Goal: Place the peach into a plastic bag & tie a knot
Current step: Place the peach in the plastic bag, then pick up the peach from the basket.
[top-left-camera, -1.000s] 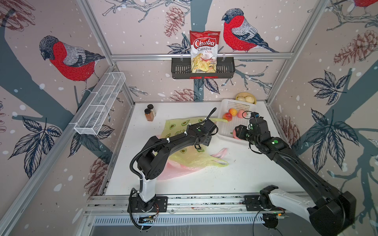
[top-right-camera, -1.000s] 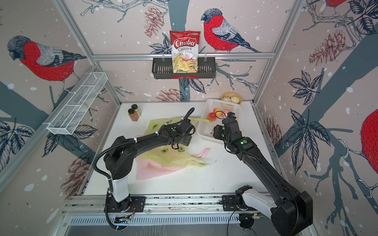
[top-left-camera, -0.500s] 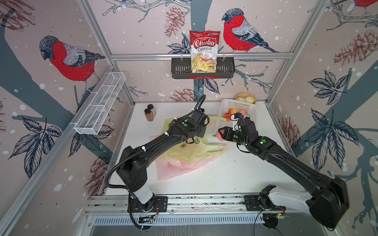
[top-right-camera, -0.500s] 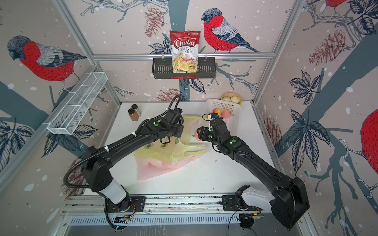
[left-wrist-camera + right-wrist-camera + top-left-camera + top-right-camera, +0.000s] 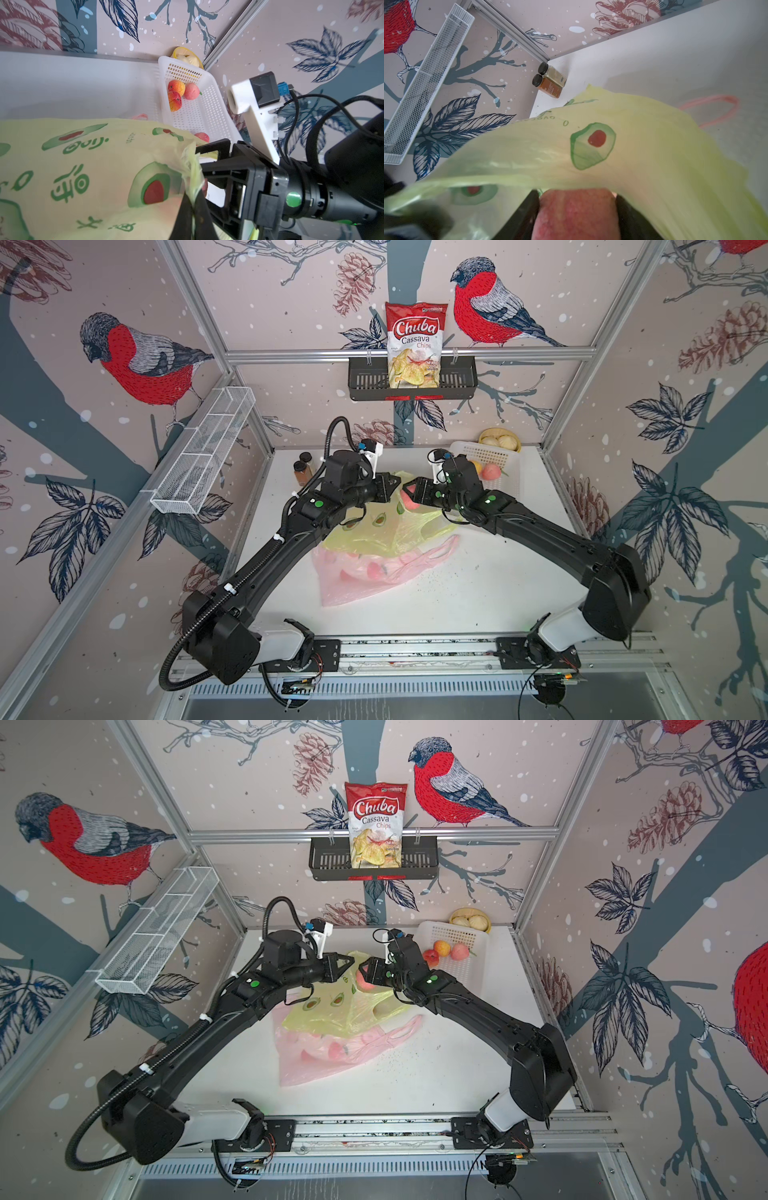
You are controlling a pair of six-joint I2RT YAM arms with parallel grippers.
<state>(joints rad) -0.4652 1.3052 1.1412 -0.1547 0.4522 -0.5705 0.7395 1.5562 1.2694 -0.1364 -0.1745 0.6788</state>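
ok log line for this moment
left gripper: shut on yellow-green avocado-print plastic bag rim | right gripper: pink peach between jaws at bag mouth

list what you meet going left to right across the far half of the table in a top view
two black-capped glass spice jars → left gripper pinching the yellow plastic bag → pink peach → white perforated plastic basket

Yellow-green avocado-print bag (image 5: 374,531), pink bag (image 5: 353,583), rosy peach (image 5: 575,212), white basket (image 5: 490,454)
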